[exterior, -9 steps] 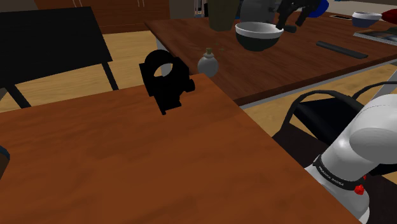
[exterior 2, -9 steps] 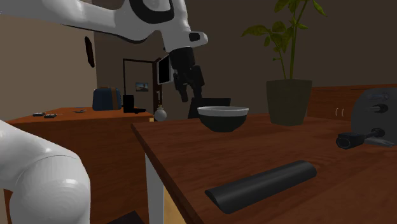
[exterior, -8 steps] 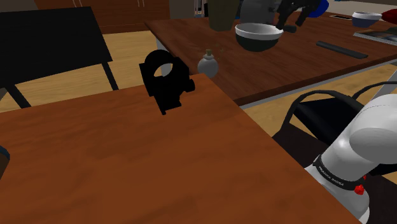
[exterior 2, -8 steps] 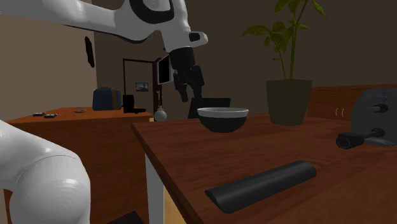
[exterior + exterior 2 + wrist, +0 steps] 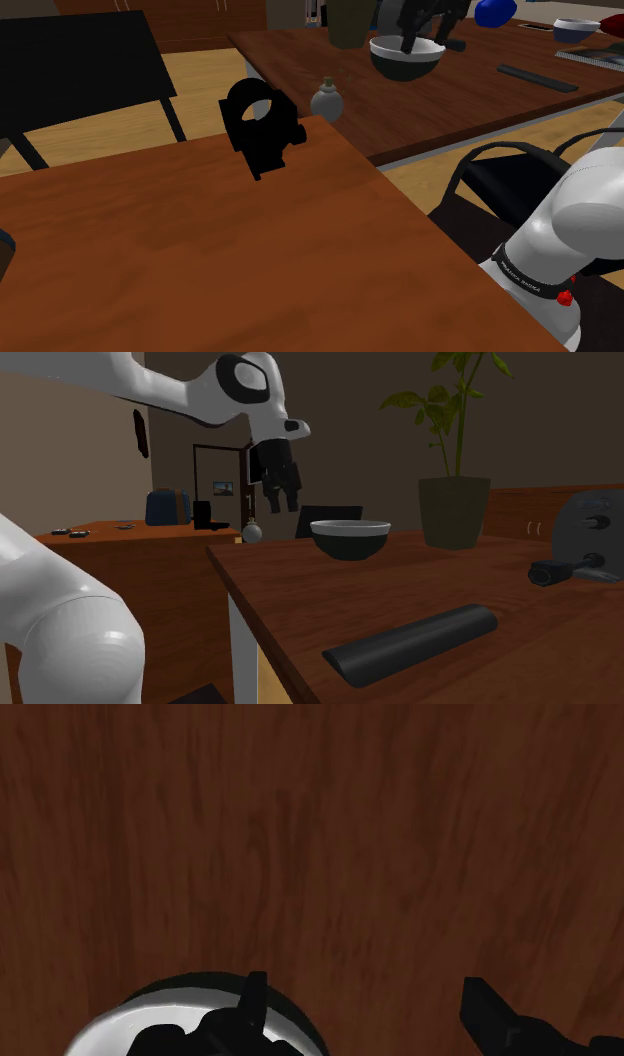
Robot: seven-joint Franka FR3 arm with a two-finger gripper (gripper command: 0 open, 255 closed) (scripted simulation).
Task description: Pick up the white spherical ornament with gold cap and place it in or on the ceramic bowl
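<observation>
Pincer (image 5: 278, 502): fingers (image 5: 253, 999) stand apart with bare table wood between them. Nothing is held, and the hand hangs pointing down over the dark wooden table (image 5: 480, 95).
Ornament (image 5: 327, 101): pale grey ball with a small cap, upright near the table's corner edge. It sits lower than the pincer and well apart from it, on the side away from the bowl.
Bowl (image 5: 350, 546): dark outside and pale inside, empty, standing below the pincer and just beside it. In the wrist view its rim lies next to one finger.
Reason for height: judged, the raised hand clears the bowl's rim and the ornament's cap as it crosses.
Reason for open fingers: judged, the gap is ready to pass around the ball's widest part.
Step in hand: judged, approach to the ornament, with the grasp not yet made.
Risk: the ball is round and close to the edge, so an off-centre closing could roll it off the table.
</observation>
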